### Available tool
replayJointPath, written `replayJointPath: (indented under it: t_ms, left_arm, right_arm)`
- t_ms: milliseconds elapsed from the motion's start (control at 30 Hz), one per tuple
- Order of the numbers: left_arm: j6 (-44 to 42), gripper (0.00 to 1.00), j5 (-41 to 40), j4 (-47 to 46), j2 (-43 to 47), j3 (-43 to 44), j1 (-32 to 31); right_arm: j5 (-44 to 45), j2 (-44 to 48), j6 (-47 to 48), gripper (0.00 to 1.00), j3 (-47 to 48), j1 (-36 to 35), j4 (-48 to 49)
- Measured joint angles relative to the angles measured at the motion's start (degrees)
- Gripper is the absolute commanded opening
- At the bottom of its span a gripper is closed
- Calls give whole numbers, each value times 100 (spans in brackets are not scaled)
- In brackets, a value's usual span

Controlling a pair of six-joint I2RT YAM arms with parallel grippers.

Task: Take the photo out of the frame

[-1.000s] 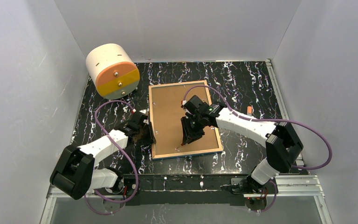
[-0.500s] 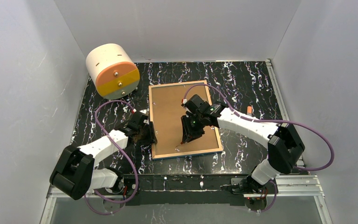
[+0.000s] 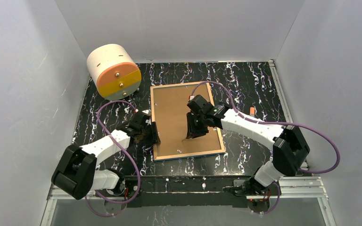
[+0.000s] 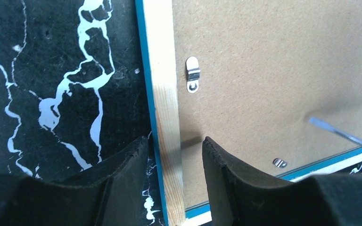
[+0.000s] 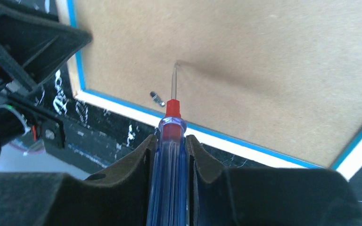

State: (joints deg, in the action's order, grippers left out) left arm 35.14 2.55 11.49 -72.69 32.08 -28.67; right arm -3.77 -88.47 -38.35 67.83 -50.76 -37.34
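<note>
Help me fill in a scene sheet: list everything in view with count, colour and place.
frame: one, pale wood with blue edging, face down mid-table
backing board: one, brown, set in the frame
clips: two seen close up, silver, near the board's edges
drum: one, cream with an orange-and-pale end, far left corner
small piece: one, orange, right of the frame
screwdriver: one, blue handle, red collar, tip at the board
table: one, black, white veins
left hand: black, open, astride the frame's left rail
right hand: black, shut on the screwdriver
</note>
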Motion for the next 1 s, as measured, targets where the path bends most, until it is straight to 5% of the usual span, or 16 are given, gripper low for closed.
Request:
replayJointPath:
  t_ms: [400,733,1000]
  left_arm:
    - [46,26,-17,-179,-164,2,4]
    - [175,16,37,-356,-157,-83,11]
    - [166,12,35,-345,-142,-81,11]
  right_arm:
    - [1405,413,-345,1,31,468,-570]
    - [1252,975,-101,1,-210,1993,-745]
    - [999,822,111,1,-382,2114,-892]
